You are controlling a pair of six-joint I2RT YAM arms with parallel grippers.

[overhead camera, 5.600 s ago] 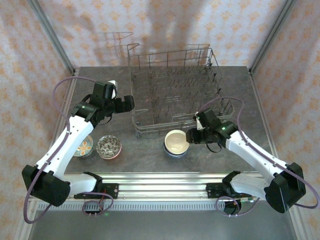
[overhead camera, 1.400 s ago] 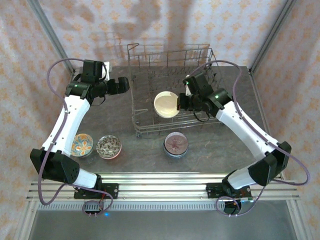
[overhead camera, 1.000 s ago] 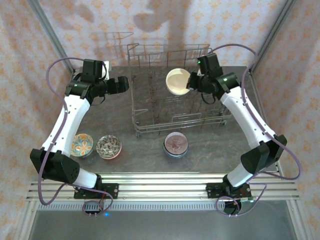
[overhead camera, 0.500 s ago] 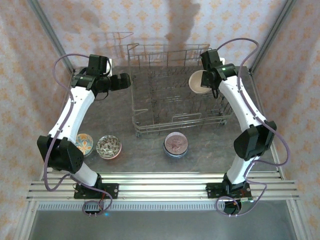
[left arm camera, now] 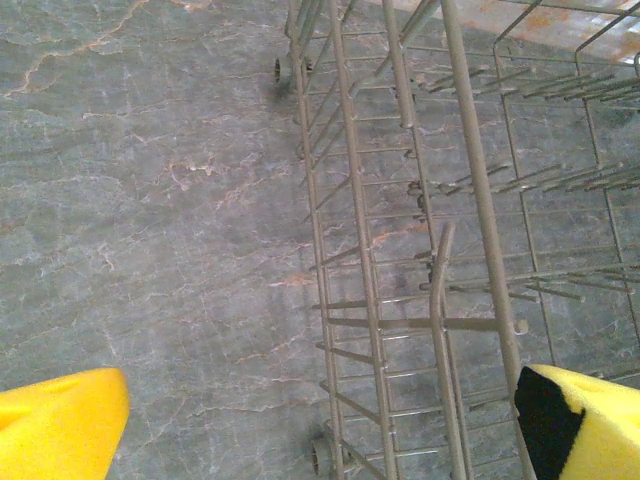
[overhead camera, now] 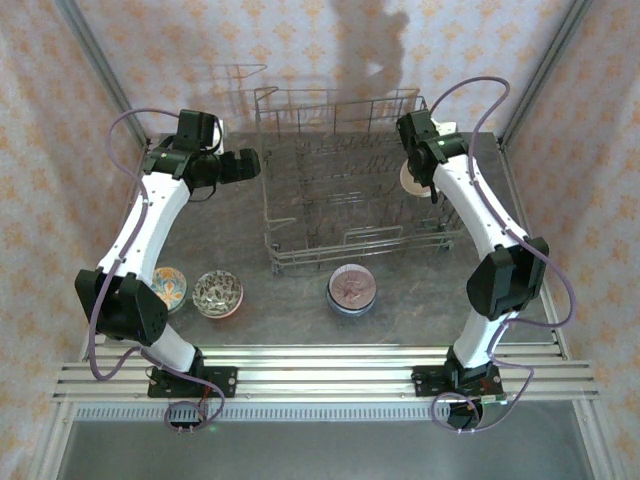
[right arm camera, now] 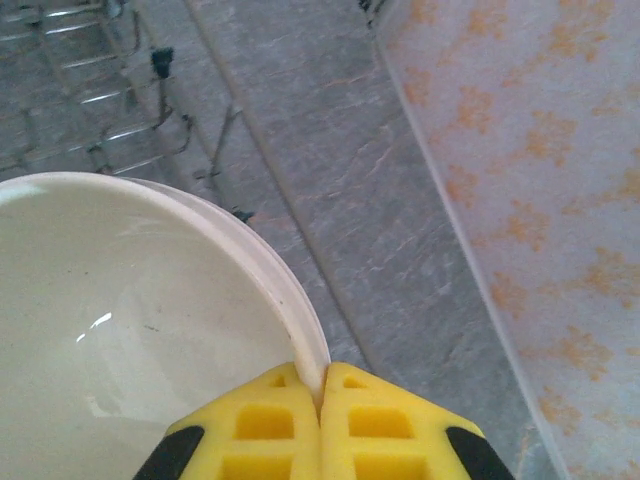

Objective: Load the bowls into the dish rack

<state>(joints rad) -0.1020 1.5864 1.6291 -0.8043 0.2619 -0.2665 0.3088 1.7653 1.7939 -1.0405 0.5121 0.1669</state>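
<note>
Pinched yellow fingers (right arm camera: 270, 435) of your right gripper (right arm camera: 320, 385) clamp the rim of a cream bowl (right arm camera: 130, 330) at the bottom centre of the right wrist view, one finger inside the rim and one outside. Seen from above, that bowl hangs by the right wall of the dish rack (overhead camera: 340, 200), upper right of the frame. The arm hides whether it sits between tines, so check that first. Tip the bowl onto its edge, ease it down until the wires carry it, then part the fingers only a little and lift straight up, clear of the wall.

Your left gripper (left arm camera: 320, 410) is spread wide with nothing in it, its tips at the lower corners of the left wrist view and the rack's left wall between them; hold it there.

Three more wait on the table (overhead camera: 290, 300) in the overhead view: a purple-patterned bowl (overhead camera: 352, 288) just below the rack, and a speckled bowl (overhead camera: 217, 293) and an orange-patterned bowl (overhead camera: 172, 290) at lower left.
</note>
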